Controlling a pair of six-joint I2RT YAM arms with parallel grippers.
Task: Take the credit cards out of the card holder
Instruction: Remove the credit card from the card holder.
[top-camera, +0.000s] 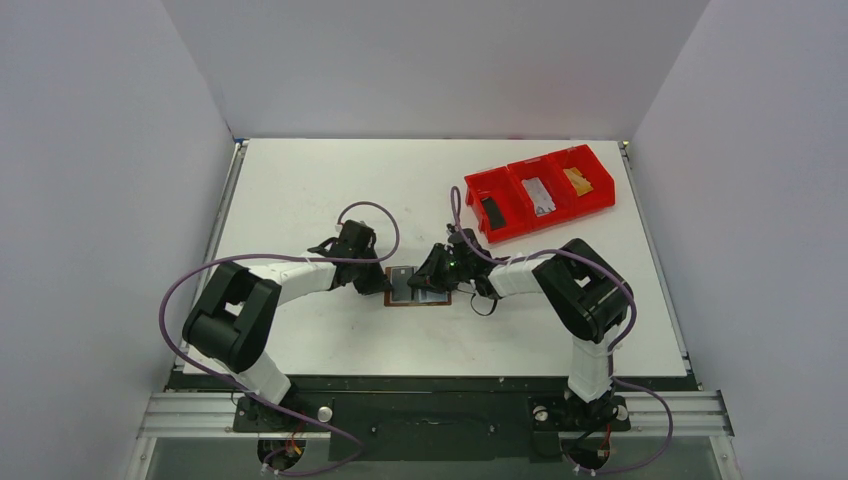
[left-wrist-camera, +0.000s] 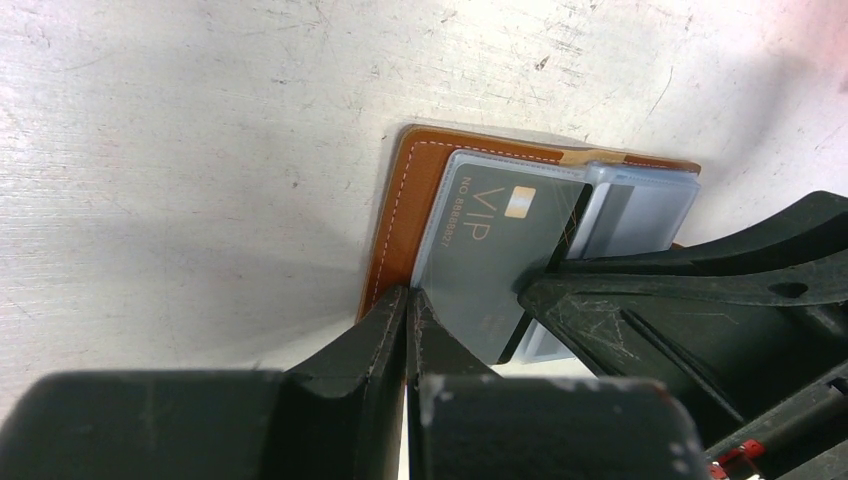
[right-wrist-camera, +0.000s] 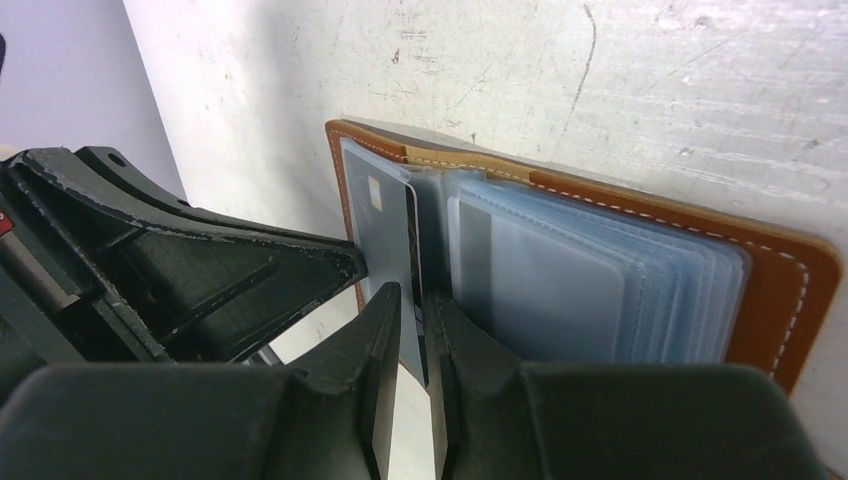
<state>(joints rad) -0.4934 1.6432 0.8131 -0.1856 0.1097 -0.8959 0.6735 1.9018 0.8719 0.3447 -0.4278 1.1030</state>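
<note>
The brown card holder (top-camera: 401, 302) lies open on the table between both grippers, its pale grey-blue sleeves fanned out (right-wrist-camera: 600, 280). A dark grey "VIP" credit card (left-wrist-camera: 490, 250) sits in a raised sleeve. In the right wrist view its black edge (right-wrist-camera: 412, 250) stands between my right fingers. My left gripper (left-wrist-camera: 408, 297) is shut at the near edge of that sleeve and the brown cover (left-wrist-camera: 392, 220). My right gripper (right-wrist-camera: 412, 300) is closed narrowly on the card and sleeve. From above, the left gripper (top-camera: 383, 282) and the right gripper (top-camera: 436, 278) flank the holder.
A red three-compartment bin (top-camera: 512, 225) stands at the back right. It holds a black card (top-camera: 492, 212), a silver card (top-camera: 541, 196) and a gold card (top-camera: 578, 181). The enclosure's walls rise on both sides of the table.
</note>
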